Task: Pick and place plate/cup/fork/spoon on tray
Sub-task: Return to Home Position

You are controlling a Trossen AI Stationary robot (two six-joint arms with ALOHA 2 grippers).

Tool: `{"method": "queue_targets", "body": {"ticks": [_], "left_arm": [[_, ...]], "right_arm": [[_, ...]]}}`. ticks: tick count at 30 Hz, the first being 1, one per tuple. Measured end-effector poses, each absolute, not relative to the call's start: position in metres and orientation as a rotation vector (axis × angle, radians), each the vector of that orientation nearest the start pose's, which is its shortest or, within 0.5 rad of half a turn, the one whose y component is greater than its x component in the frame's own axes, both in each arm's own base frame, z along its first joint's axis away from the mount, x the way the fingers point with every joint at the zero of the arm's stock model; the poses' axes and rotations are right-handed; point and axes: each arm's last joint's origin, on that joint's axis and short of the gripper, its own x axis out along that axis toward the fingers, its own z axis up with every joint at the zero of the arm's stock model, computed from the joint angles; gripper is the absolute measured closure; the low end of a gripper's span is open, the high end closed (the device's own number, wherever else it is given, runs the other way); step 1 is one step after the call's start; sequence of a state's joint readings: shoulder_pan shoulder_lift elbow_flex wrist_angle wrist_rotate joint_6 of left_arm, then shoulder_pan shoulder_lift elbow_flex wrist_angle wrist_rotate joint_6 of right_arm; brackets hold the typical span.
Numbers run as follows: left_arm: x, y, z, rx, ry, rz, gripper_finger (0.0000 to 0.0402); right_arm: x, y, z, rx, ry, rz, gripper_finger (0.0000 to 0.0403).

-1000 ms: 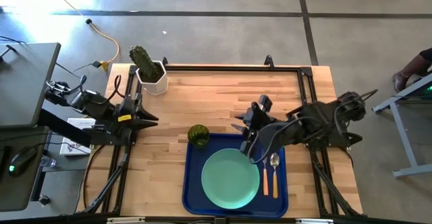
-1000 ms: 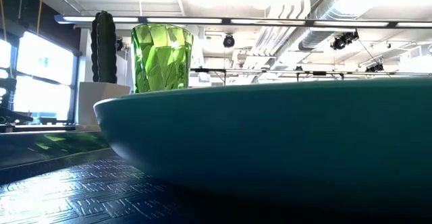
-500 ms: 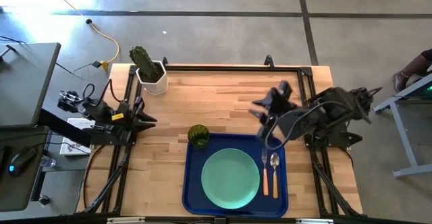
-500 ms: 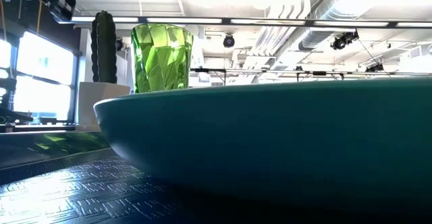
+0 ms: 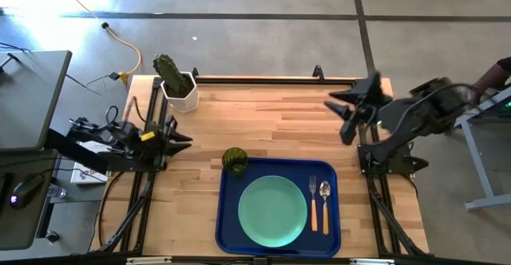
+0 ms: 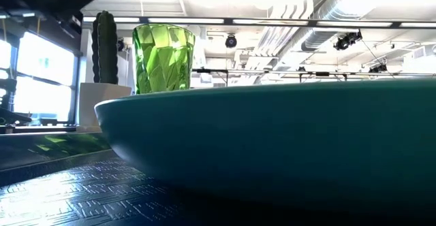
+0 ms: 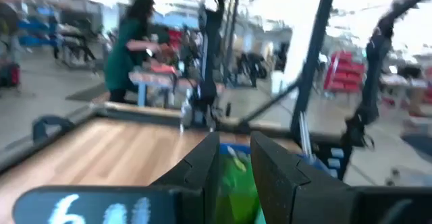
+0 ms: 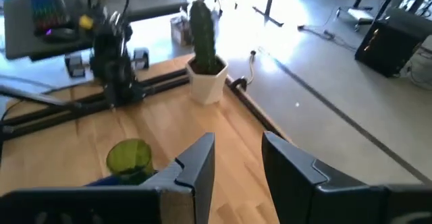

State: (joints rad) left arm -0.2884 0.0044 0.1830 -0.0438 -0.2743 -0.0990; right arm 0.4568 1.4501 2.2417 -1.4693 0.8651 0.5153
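Note:
The dark blue tray (image 5: 227, 217) lies at the table's near middle. On it rest the mint-green plate (image 5: 273, 211) and, to its right, the orange-handled fork (image 5: 312, 203) and spoon (image 5: 325, 201), side by side. The green cup (image 5: 234, 160) stands upright at the tray's far left corner; on the tray or beside it, I cannot tell. My right gripper (image 5: 342, 117) hangs open high over the table's far right, clear of everything. At the table's left edge my left gripper (image 5: 180, 141) is open by a narrow gap, with nothing in it.
A cactus in a white pot (image 5: 174, 81) stands at the far left corner. Bare wood lies between it and the tray. A desk with gear (image 5: 32, 97) is left of the table. A person (image 7: 131, 45) works in the room beyond.
My right gripper has risen from high above the tray's far right part, near the fork and spoon, and drawn back toward the table's far right. My left arm has sunk lower at the table's left edge. Nothing on the tray has moved.

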Motion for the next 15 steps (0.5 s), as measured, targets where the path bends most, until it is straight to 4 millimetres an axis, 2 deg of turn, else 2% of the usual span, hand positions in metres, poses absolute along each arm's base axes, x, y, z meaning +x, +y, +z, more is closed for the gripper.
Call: {"method": "queue_targets", "body": {"ticks": [7, 15], "left_arm": [[0.089, -0.013, 0.199, -0.152, -0.123, -0.037, 0.0328], [0.096, -0.011, 0.173, -0.189, -0.064, -0.060, 0.0328]], "right_arm": [[0.153, 0.050, 0.537, 0.101, 0.367, -0.517, 0.0288], [0.149, 0.052, 0.552, 0.076, 0.307, -0.330, 0.0288]]}}
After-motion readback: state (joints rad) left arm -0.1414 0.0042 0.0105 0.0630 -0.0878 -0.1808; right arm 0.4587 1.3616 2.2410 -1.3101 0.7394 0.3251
